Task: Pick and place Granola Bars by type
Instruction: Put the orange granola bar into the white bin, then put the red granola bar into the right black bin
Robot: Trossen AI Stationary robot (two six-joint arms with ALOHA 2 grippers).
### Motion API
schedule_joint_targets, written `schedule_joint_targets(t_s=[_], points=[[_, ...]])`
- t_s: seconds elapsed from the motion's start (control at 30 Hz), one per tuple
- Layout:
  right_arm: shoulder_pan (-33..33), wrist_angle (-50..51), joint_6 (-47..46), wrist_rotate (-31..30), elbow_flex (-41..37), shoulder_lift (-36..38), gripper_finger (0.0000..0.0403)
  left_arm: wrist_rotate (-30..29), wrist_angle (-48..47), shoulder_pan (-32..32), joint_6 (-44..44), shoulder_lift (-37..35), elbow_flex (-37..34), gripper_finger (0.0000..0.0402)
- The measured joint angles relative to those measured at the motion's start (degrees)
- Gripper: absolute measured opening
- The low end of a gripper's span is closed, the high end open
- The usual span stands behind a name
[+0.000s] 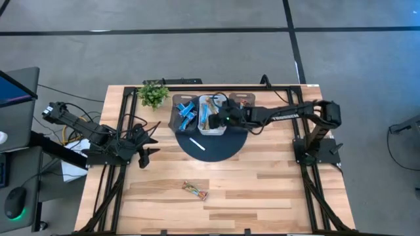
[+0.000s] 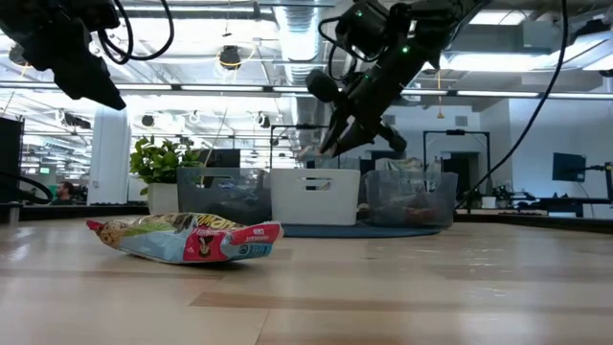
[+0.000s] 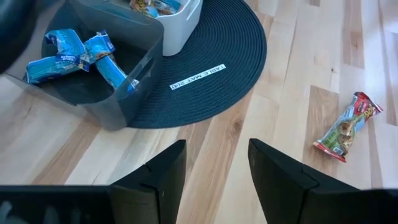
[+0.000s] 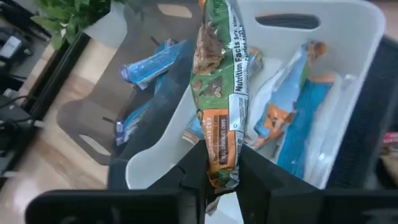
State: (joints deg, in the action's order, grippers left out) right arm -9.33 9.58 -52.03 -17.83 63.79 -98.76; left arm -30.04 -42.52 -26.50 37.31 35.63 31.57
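Note:
A green-and-orange granola bar (image 4: 221,74) is held over the white bin (image 4: 348,25) by my right gripper (image 4: 222,160), which is shut on it above the middle of the mat (image 1: 220,118). The white bin holds teal-and-orange bars (image 4: 305,106). Beside it, the grey bin (image 3: 93,87) holds blue bars (image 3: 68,53). One more bar (image 3: 347,127), red and green, lies flat on the wood near the table's front (image 1: 195,191). My left gripper (image 3: 217,155) hangs open at the table's left side (image 1: 146,145), away from all bars. My right gripper pinches one end of the green-and-orange bar (image 4: 222,140) between its two fingers. The fingers slant down from the table's right side and lie along the bar. The rest of the bar reaches forward past the fingertips, lifted clear above the white bin.
A dark round mat (image 1: 223,147) carries the bins and a white label strip (image 3: 198,76). A third, clear bin (image 2: 412,196) stands right of the white one. A potted plant (image 1: 153,94) stands at the far left. Bare wood lies toward the near edge.

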Motion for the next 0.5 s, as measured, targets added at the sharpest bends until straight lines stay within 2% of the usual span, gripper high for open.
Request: schedule_joint_targets(t_s=[0.17, 0.37, 0.5], points=[[-1.42, -0.8, 3.0, 1.01, 0.02, 0.04, 0.0084, -0.44, 0.0, 0.0, 0.82, 0.0, 0.0, 0.0167], [-1.9, -2.52, 5.6, 1.25, 0.09, 0.59, 0.015, -0.91, 0.02, 0.0, 1.76, 0.0, 0.0, 0.0167], [0.18, -3.07, 10.47, -0.15, 0.12, 1.61, 0.0187, -0.94, 0.02, 0.0, 2.69, -0.02, 0.0, 0.0167]])
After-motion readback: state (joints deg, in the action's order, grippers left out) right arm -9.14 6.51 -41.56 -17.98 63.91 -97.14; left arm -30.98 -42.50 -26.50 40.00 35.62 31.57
